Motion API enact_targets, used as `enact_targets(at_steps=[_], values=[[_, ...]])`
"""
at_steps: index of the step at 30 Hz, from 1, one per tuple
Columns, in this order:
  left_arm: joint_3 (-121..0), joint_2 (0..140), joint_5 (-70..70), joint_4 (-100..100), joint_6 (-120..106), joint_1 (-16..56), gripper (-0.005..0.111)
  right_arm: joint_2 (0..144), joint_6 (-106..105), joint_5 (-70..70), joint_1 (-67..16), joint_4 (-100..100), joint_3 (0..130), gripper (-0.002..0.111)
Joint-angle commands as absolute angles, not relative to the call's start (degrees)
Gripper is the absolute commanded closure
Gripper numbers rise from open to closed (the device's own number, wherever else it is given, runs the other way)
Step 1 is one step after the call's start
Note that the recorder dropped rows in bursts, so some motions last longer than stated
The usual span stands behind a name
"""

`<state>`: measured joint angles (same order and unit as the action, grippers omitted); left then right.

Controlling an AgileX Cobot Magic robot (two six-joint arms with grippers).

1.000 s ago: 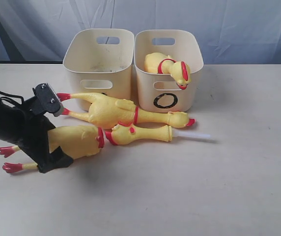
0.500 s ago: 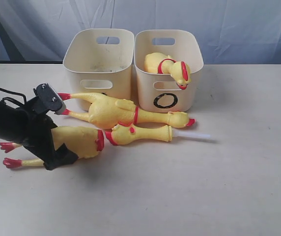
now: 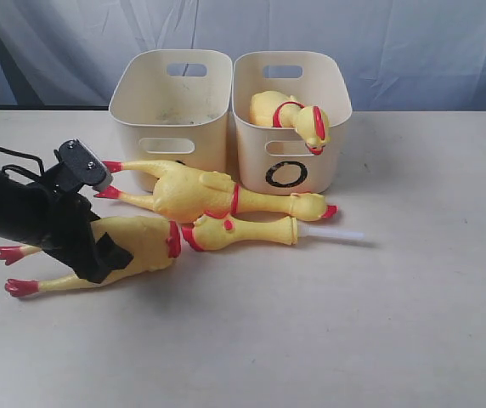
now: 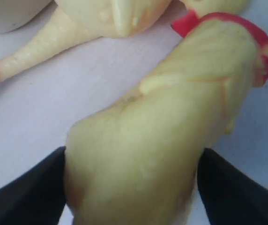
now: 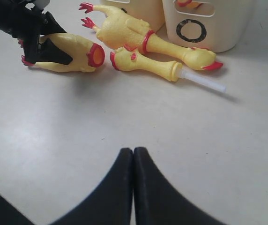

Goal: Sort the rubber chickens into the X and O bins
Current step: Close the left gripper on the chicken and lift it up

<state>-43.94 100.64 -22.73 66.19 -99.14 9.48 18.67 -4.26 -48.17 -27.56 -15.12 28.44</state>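
On a matt cream bench [image 3: 328,323], before a creased grey-blue curtain [image 3: 413,42]
Left tool [image 3: 97,253] pinches the headless chicken body [image 3: 141,240] lying beside its neck piece [image 3: 243,231], near the O bin [image 3: 290,144]; right tool [image 5: 133,173], pressed together, hangs over the bench

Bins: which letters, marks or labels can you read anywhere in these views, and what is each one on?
"O": black, on the front wall of the right bin.
Left bin: any mark on its front wall is hidden behind the whole rubber chicken, so it cannot be read.
No text shows on the headless chicken body or the neck piece.
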Motion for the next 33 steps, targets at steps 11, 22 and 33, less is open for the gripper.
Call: enact_targets(at_steps=[11, 22, 33], values=[[-44.2, 100.7, -27.8, 67.0, -99.6, 9.9, 0.107, 18.3, -4.5, -47.6, -27.5, -14.9, 28.1, 0.109], [-44.2, 97.4, -34.0, 63.9, -98.9, 9.9, 0.107, 18.3, -4.5, -48.2, -27.5, -14.8, 28.1, 0.109], [-44.2, 86.7, -30.7, 61.3, -84.5, 9.9, 0.107, 18.3, -4.5, -48.2, -27.5, -14.8, 28.1, 0.109]])
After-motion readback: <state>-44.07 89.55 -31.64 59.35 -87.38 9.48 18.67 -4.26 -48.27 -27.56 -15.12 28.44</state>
